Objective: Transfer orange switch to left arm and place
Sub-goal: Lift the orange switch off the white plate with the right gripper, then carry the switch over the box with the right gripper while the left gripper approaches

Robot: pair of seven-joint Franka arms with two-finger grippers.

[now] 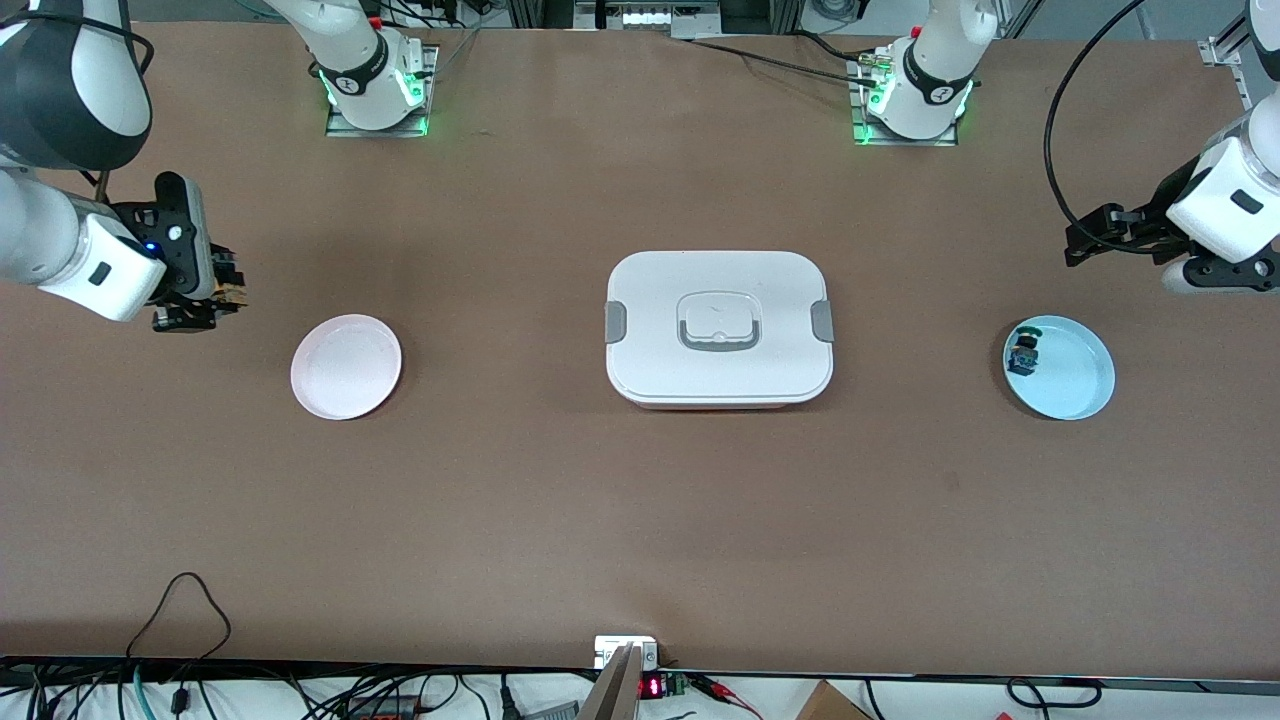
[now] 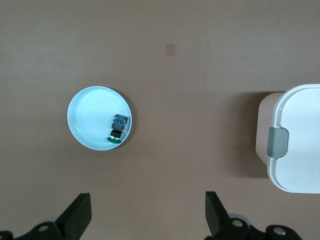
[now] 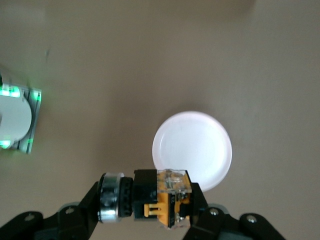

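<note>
The orange switch (image 3: pixel 162 199) is clamped in the right pincer (image 1: pixel 222 287), lying crosswise between the fingers, up in the air over bare tabletop (image 1: pixel 520 520) just beside the pink plate (image 1: pixel 346 366) at the right arm's end. The left pincer (image 1: pixel 1100 235) hangs wide open and empty near the blue plate (image 1: pixel 1075 385) at the other end, waiting. Between the two arms sits the box (image 1: pixel 718 328), squarely on the straight line, so a handover would likely have to pass above or around it. A blue-green switch (image 2: pixel 118 128) lies in the blue plate.
</note>
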